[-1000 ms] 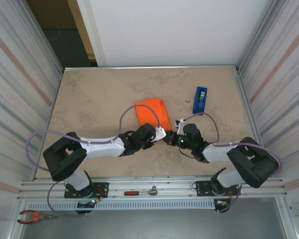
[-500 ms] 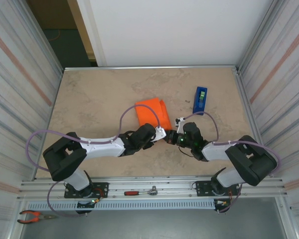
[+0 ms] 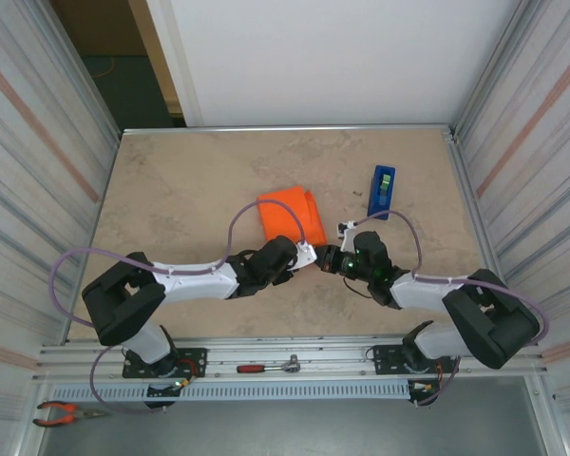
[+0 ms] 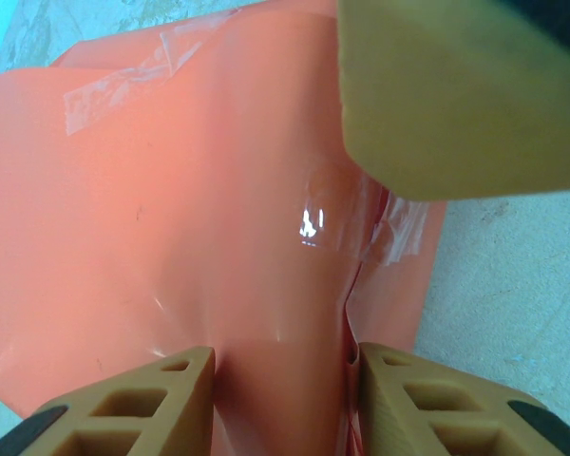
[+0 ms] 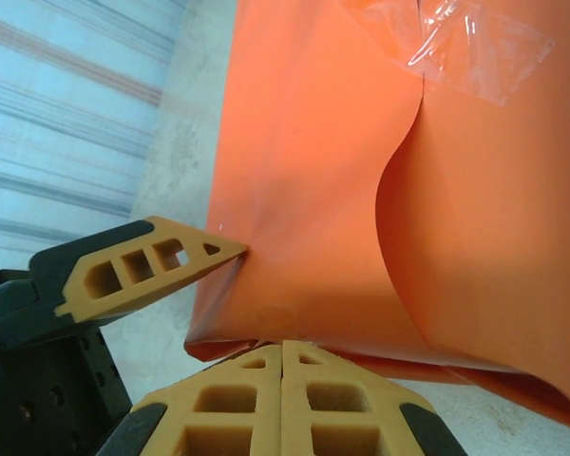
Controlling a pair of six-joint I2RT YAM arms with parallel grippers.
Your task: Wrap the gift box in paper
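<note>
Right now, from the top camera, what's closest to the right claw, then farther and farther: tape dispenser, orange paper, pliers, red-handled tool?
From the right claw:
1. orange paper, right at its tip, just to the left.
2. blue tape dispenser, farther out, to the right.
3. red-handled tool, on the near rail between the arms.
4. pliers, far near-left corner.

gift box hidden under paper (image 3: 287, 217), paper cropped in wrist views, tan finger (image 4: 437, 95) blurred

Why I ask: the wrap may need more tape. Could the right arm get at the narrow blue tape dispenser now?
Probably yes. The narrow blue tape dispenser stands alone on the beige table, just beyond the right gripper, nothing between them; its shut jaws must open first.
</note>
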